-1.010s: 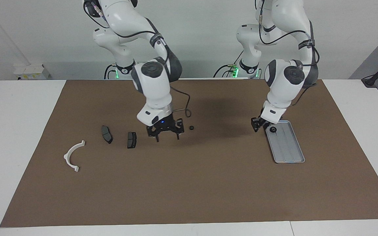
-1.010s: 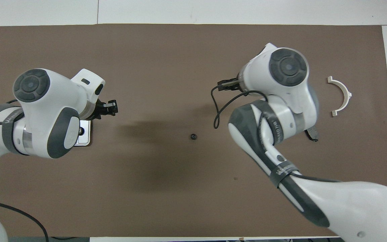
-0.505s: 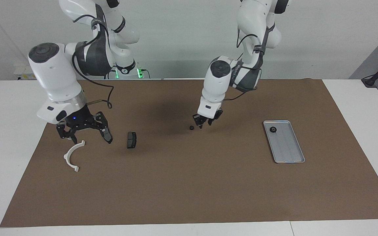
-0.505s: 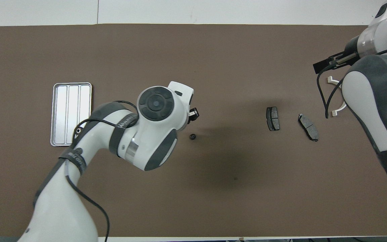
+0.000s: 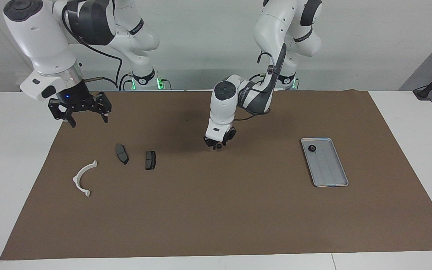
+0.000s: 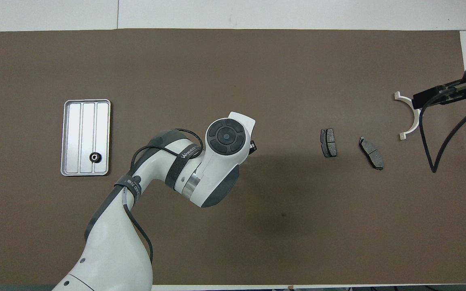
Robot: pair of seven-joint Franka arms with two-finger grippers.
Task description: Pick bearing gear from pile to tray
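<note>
**Left gripper comes down on the second gear**

Since the earlier frame the left gripper (image 5: 216,145) has moved down from just beside the loose gear (image 5: 219,146) to sit right over it, in the centre of the facing view. The right gripper (image 5: 79,114) has lifted away from the bracket (image 5: 84,178) to the upper corner of the frame at its own end. There it waits with the jaws spread wide and empty, probably to leave room.

The left gripper is low at the mat, so a pick seems to begin, but I cannot tell if it already pinches the gear. From overhead the arm hides this gear.

One gear (image 6: 95,157) already lies in the tray (image 5: 330,176), at the end nearer the robots. The two pads (image 5: 122,153) stay untouched.
</note>
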